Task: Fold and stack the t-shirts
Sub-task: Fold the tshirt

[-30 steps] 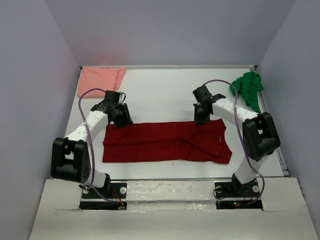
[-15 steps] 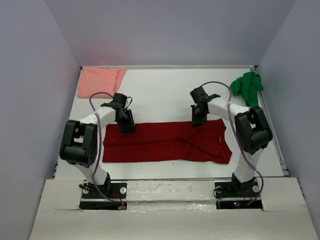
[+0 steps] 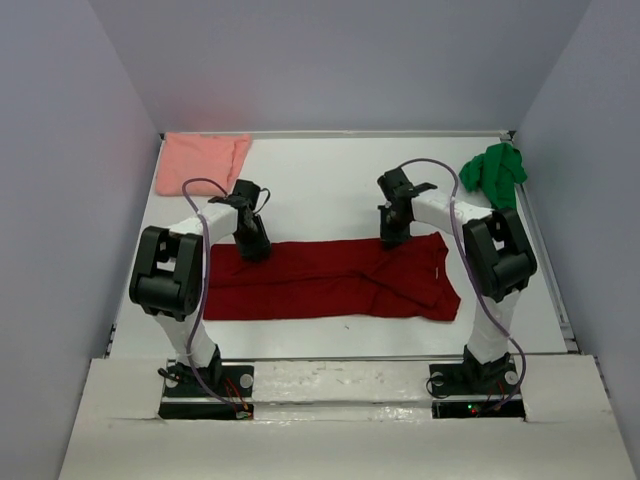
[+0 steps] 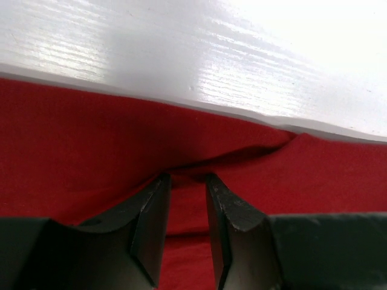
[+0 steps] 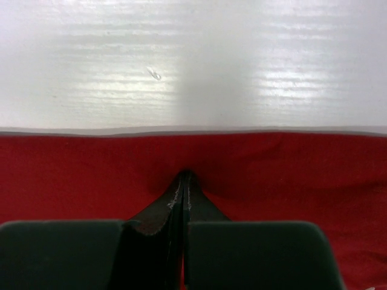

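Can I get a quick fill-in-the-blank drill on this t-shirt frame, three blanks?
1. Both grippers sit on the far edge of the ___ t-shirt.
2. The green t-shirt lies crumpled at the table's far ___ corner.
3. The salmon pink t-shirt lies beyond the ___ gripper, while the right gripper is pinched shut on cloth.

Missing words: dark red; right; left

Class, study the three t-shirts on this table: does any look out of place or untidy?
Yes: the green t-shirt lies bunched in a crumpled heap at the far right edge, while the pink t-shirt lies flat in the far left corner and the dark red t-shirt lies folded into a long strip between the arms.
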`<state>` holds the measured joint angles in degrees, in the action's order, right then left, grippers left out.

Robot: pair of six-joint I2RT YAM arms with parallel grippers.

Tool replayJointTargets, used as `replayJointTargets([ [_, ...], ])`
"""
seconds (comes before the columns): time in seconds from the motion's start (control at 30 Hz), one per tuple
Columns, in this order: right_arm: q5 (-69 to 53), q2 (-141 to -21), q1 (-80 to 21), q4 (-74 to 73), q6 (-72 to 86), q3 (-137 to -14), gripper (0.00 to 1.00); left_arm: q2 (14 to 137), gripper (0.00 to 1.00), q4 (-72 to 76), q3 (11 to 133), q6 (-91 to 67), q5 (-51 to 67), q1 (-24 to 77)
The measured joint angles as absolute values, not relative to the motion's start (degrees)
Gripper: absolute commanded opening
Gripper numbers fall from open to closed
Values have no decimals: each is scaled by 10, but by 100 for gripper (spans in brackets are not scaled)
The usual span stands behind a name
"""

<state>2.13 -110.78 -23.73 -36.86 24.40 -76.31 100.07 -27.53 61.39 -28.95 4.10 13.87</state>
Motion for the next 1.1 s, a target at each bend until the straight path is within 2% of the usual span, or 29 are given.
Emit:
replayJointTargets([
  [0.4,-3,-1178,-214,-369,224,-860,0,1034,42,-288,659,-283,5,139],
  [0.73,-25,-1254,-169,-377,188,-980,0,1028,42,-266,648,-288,2,139],
  [1.1,4,-1256,-164,-400,107,-1012,0,995,41,-251,610,-290,-13,139],
])
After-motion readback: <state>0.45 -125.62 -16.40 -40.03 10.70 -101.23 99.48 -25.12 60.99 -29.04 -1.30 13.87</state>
